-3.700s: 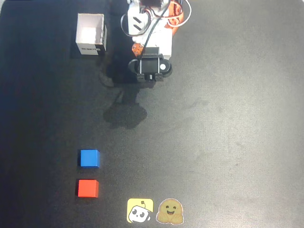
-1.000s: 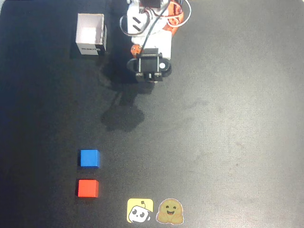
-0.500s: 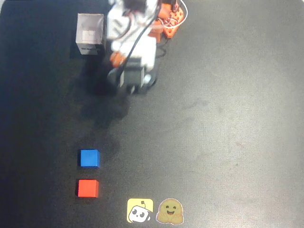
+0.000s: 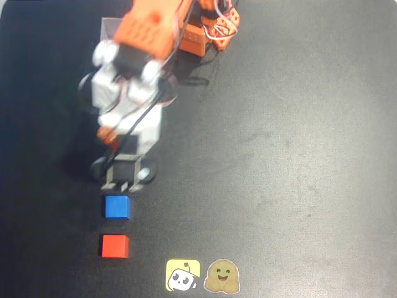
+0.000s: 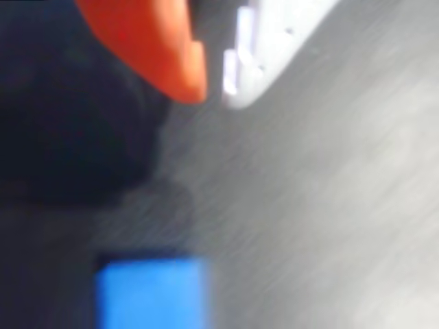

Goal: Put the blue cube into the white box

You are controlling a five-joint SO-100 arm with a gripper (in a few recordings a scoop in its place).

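In the wrist view the gripper [image 5: 214, 79] shows as an orange finger and a white finger at the top of the picture, their tips close together with only a narrow dark slit between them and nothing held there; the picture is blurred. Below them in that view the blue cube [image 5: 151, 293] lies on the grey-looking surface [image 5: 329, 205], apart from the fingertips. In the overhead view the gripper [image 4: 122, 184] hangs at the end of the white and orange arm [image 4: 133, 81], which reaches from the top of the picture down and to the left; its tips sit just above the blue cube [image 4: 116, 207] as the picture shows it, very near but whether they touch cannot be told. The cube rests flat on the black surface [image 4: 298, 155]. Just below it stands a red cube [image 4: 115, 246] of the same size, a small gap between the two. The white box [image 4: 107, 26] is at the upper left, mostly covered by the arm, with only a corner showing, well apart from the cubes. Two stickers, a yellow one [image 4: 183, 275] and a brown smiling one [image 4: 222, 277], lie side by side at the bottom edge, right of the red cube.
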